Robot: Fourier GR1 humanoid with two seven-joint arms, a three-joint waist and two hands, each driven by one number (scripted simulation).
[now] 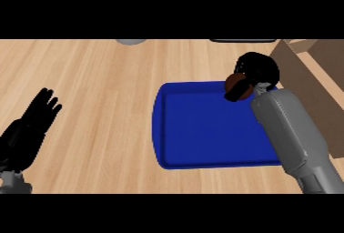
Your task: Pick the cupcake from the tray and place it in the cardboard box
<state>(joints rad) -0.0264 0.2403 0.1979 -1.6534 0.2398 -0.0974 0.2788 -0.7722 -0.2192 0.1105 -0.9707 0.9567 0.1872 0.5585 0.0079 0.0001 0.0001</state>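
The right hand (255, 73) has its fingers (236, 94) curled round the cupcake (236, 84) over the blue tray (201, 127) — risk of clipping the cardboard box (309, 68) wall; the left hand (30, 123) rests, fingers released.

My right hand (256, 68) curls round the cupcake (236, 83) and hides some of it; a good part of its round brown top shows between my thumb and fingers. My right forearm (295, 136) covers the right rim of the blue tray (194, 132). The cardboard box (316, 77) is cut off by the view's right edge. At the top edge, a grey round thing (131, 41) and a dark flat thing (243, 40) are clipped, too little to name. My left hand (30, 125) runs off the left edge.
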